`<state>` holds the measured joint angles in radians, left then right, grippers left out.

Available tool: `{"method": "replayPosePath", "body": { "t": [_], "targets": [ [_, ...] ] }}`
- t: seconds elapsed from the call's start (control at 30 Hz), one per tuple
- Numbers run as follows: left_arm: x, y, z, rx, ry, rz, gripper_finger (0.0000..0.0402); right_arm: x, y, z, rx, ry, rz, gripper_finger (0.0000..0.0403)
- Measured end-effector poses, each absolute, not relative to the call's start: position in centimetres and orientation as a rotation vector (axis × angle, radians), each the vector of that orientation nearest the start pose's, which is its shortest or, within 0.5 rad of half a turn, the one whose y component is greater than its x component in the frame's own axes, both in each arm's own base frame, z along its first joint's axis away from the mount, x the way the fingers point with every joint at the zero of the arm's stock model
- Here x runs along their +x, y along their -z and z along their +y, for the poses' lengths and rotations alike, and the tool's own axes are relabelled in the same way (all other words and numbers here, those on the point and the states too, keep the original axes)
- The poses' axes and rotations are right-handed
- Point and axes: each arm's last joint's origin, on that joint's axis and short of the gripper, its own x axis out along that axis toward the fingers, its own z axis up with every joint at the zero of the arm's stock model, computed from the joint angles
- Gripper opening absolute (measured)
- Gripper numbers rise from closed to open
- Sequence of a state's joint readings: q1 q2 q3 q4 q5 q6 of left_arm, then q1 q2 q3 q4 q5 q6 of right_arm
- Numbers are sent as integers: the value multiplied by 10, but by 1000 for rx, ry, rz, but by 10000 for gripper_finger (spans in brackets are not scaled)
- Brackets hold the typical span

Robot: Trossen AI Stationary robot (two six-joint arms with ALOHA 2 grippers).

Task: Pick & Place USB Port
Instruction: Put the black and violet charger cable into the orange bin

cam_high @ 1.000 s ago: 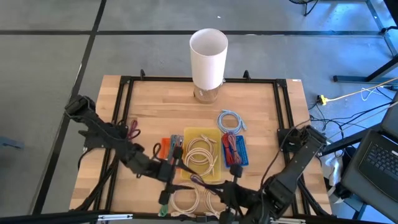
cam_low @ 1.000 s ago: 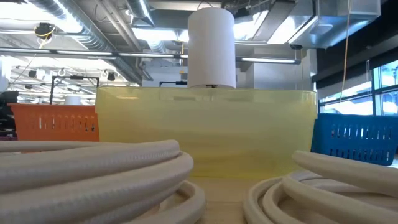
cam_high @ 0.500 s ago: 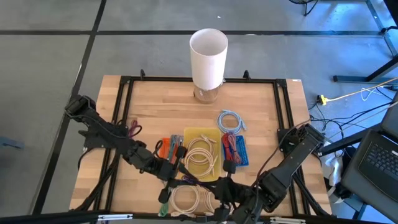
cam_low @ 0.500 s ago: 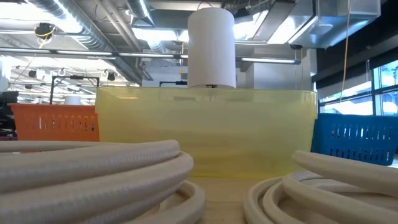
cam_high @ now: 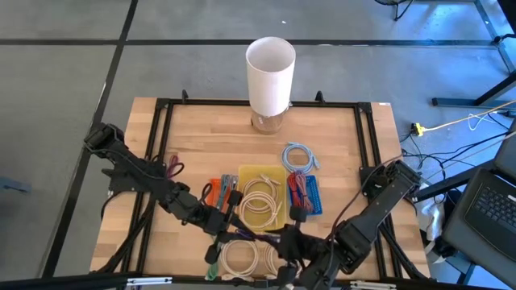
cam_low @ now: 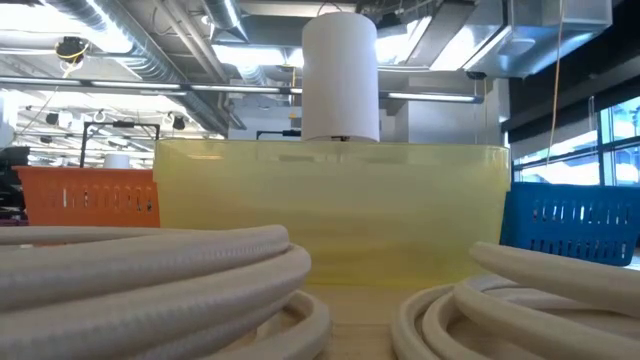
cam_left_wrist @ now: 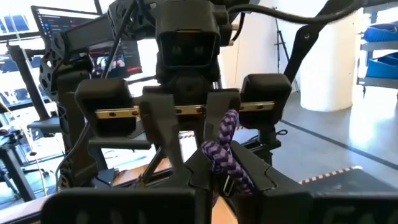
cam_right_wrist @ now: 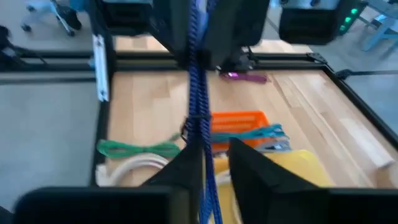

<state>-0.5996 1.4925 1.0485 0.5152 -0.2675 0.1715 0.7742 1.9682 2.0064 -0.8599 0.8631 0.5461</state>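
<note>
- Braided purple cable (cam_left_wrist: 225,149) is hanging between both claws near the front of the wooden bench (cam_high: 201,145).
- Left claw (cam_left_wrist: 214,177) is clenching it; right claw (cam_right_wrist: 214,163) is loosening, cable running between its fingers.
- Three plastic trays: orange (cam_high: 211,192), yellow (cam_high: 260,176), blue (cam_high: 313,193).
- One tall white smooth cylinder (cam_high: 270,74) is standing far back.

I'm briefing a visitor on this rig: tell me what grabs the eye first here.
The tall white cylinder at the wooden table's far edge stands out first. Next, near the front edge, the left gripper and right gripper meet over coiled white cables, a braided purple cable stretched between them. Beside them sits a yellow tray flanked by orange and blue ones.
</note>
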Motion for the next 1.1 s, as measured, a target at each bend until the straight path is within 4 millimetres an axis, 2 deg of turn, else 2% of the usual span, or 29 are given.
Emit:
{"method": "replayPosePath", "body": {
  "t": [0.2, 0.33, 0.43, 0.53, 0.67, 0.9, 1.0, 1.1],
  "targets": [
    [283, -322, -186, 143, 330, -58, 26, 302, -360, 266, -74, 307, 630, 159],
    [272, -329, -183, 134, 298, -12, 26, 282, -369, 247, 8, 424, 767, 186],
    [259, -333, -177, 93, 173, 65, 26, 276, -366, 243, 84, 467, 843, 191],
    [246, -339, -163, -68, -48, 116, 26, 274, -361, 242, 68, 449, 888, 190],
    [232, -334, -141, -204, -370, 170, 26, 274, -339, 236, 35, 512, 956, 177],
    [210, -294, -97, -419, -737, 404, 26, 276, -296, 224, 26, 600, 1137, 141],
    [204, -285, -89, -548, -838, 456, 26, 273, -278, 216, 20, 649, 1206, 122],
    [207, -279, -90, -632, -850, 501, 26, 266, -267, 207, 28, 706, 1235, 105]
  ]
}}
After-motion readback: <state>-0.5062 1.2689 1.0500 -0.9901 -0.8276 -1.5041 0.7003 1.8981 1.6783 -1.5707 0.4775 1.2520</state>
